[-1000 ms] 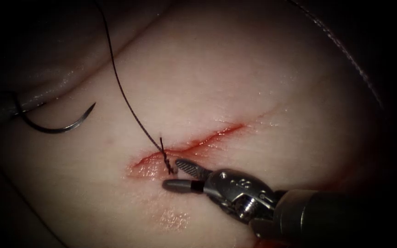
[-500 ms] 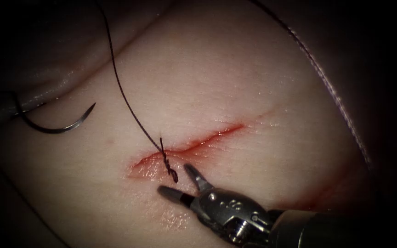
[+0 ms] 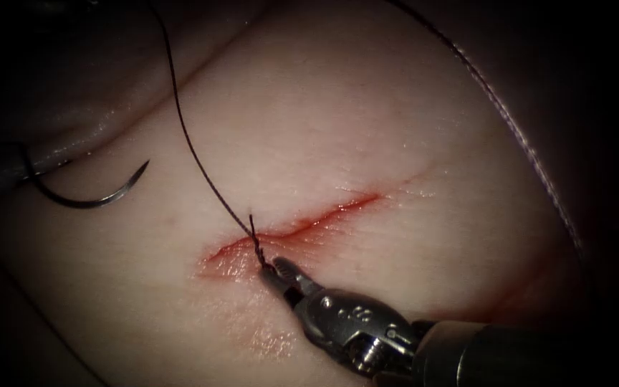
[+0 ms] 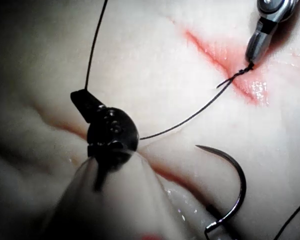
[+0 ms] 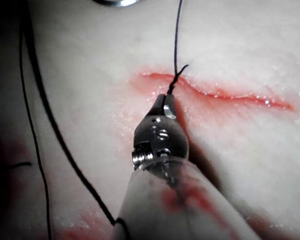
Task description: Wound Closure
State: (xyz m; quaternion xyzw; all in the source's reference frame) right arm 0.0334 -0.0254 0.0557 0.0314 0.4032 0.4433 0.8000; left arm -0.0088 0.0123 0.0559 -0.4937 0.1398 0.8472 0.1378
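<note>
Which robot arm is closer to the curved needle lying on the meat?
Left. The left tool sits beside the needle, holding thread. The right tool is away at the cut, shut on the thread's twisted end.

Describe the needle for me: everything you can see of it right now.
The needle is a dark, thin, curved piece of metal lying free on the tissue, well to the left of the cut, not driven in. Its sharp tip points up and to the right in the endoscope view; its other end runs into the shadowed fold at the tissue's left edge. Neither tool holds it. In the left wrist view it lies as an open hook with the thread passing nearby.
</note>
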